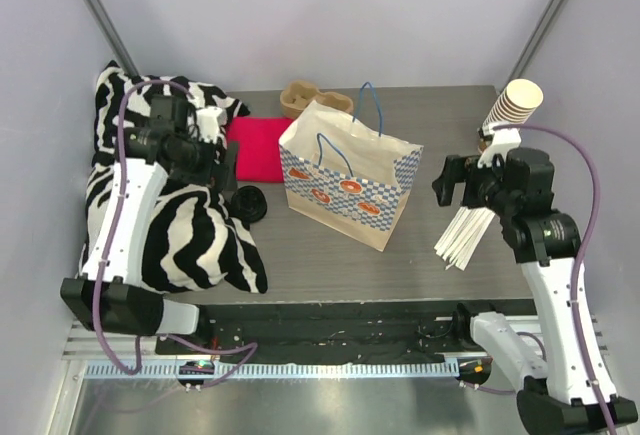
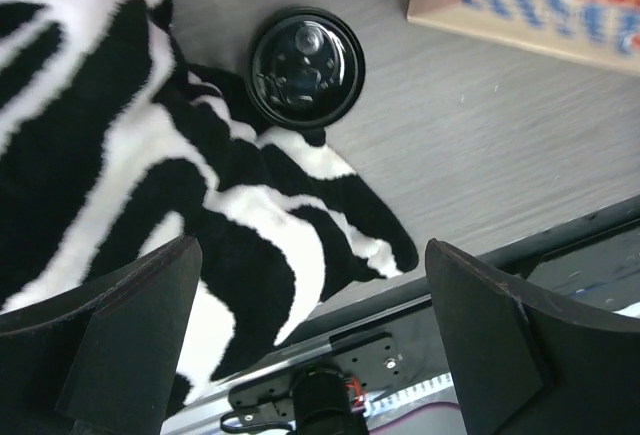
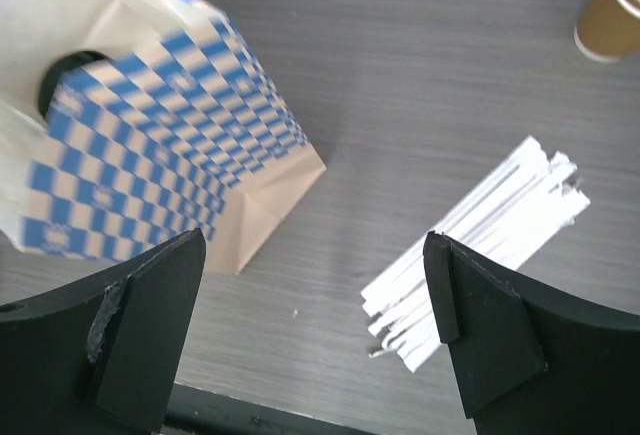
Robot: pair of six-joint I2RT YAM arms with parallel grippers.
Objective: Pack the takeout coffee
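Observation:
A paper bag [image 1: 345, 180] with a blue checked band and blue handles stands open mid-table. In the right wrist view a dark round shape [image 3: 68, 73] shows inside the mouth of the bag [image 3: 160, 145]. It may be the takeout coffee's black lid, and no tan cup shows under it. My left gripper [image 1: 226, 163] is open and empty over the zebra cloth, left of the bag, and also shows in the left wrist view [image 2: 310, 250]. My right gripper [image 1: 446, 183] is open and empty right of the bag, and also shows in the right wrist view [image 3: 312, 245].
A loose black lid [image 1: 250, 202] [image 2: 305, 67] lies by the zebra-striped cloth [image 1: 190, 230]. A red cloth [image 1: 258, 145] and a brown cup carrier [image 1: 305, 98] lie behind the bag. A stack of lidless tan cups [image 1: 512, 107] and a bundle of white sticks [image 1: 465, 230] [image 3: 480, 245] are at the right.

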